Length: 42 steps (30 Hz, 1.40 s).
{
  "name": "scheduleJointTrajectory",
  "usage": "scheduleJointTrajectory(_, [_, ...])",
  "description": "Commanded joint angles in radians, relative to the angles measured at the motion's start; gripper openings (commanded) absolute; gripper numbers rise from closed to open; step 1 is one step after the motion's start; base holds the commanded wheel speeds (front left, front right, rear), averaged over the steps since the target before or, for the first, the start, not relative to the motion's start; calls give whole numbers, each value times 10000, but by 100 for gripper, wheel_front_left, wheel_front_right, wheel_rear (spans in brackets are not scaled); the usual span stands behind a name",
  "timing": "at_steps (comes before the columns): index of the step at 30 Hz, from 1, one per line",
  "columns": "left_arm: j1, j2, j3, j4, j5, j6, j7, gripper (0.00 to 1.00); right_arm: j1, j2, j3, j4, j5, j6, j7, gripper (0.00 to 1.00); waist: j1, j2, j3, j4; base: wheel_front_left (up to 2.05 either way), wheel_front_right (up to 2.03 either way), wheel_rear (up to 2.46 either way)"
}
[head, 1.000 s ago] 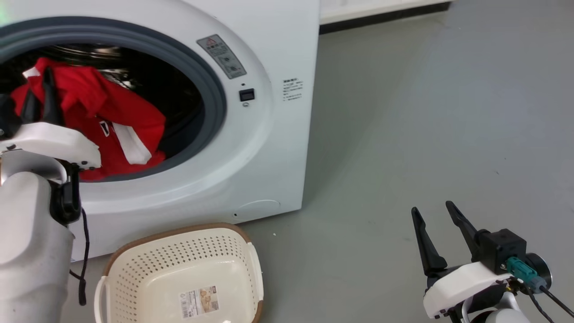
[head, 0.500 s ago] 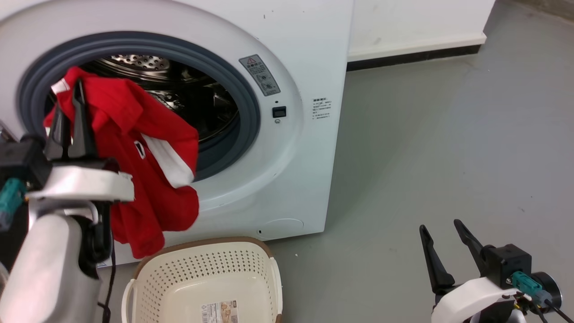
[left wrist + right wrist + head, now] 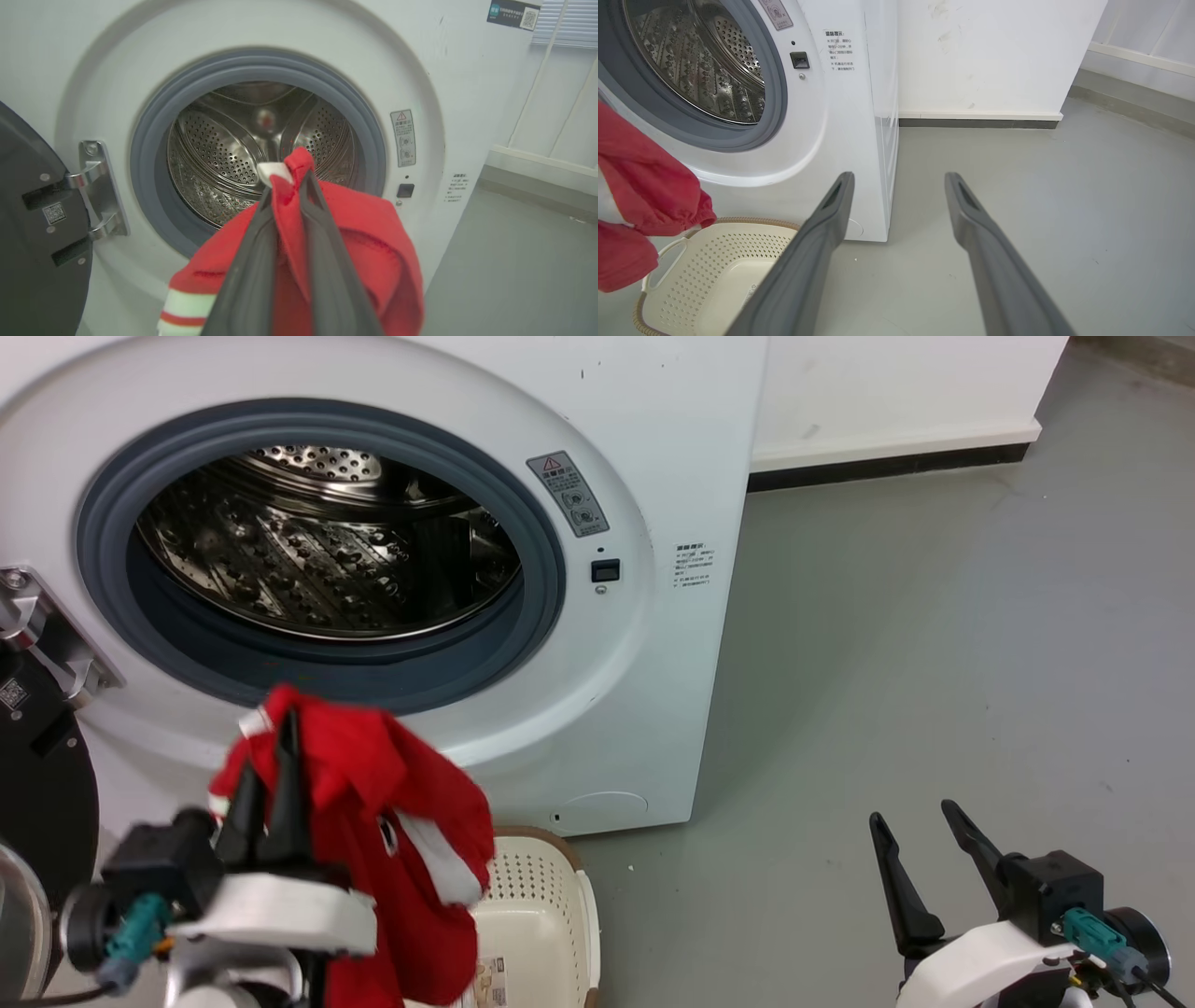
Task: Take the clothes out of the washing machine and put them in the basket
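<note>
one red garment (image 3: 425, 803) | white stripes | bunched, hanging in left hand (image 3: 274, 742)

Left gripper (image 3: 273, 744): head view 7 o'clock, fingers pointing 12, pinched together on clothes (image 3: 425, 812). Right gripper (image 3: 911, 812): 4 o'clock, fingers pointing 11, spread wide apart, gap between them bare.

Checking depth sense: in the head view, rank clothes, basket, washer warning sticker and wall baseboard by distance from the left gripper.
1. clothes, clamped in the left gripper.
2. basket, just right, below.
3. warning sticker, up on the washing machine front.
4. baseboard, far upper right.
</note>
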Motion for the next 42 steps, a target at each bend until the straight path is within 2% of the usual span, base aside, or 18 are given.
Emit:
scheduleJointTrajectory(1, [156,-50,-16,69,-57,59,-29,0,41,18,23,-54,-43,-7,11,100,1,0,81,6,0,0,0])
scheduleJointTrajectory(8, [883,-512,-210,1673,-568,-140,-306,0,-305,18,65,-192,-69,-7,39,100,1,0,749,-62,0,0,0])
scheduleJointTrajectory(16, [79,-1066,-360,4699,-1050,-851,-987,0,-952,18,149,-325,-72,-7,-90,100,1,0,2161,-208,0,0,0])
scheduleJointTrajectory(17, [-453,-1204,-339,5779,-1123,-1116,-1176,0,-1244,18,230,-354,-52,-7,-163,100,1,0,2780,-335,0,0,0])
scheduleJointTrajectory(26, [-2743,-1239,93,8438,-987,-1925,-1472,0,-2109,18,455,-338,37,-8,-469,100,1,0,4828,-773,0,0,0])
scheduleJointTrajectory(35, [-4744,-1113,838,10418,-187,-2422,-1479,0,-2914,18,813,-222,170,-8,-864,100,1,0,6850,-1284,0,0,0])
scheduleJointTrajectory(42, [-5068,-1030,1297,11488,102,-2563,-1469,0,-3059,19,942,-57,281,-8,-1103,100,1,0,7313,-1484,0,0,0])
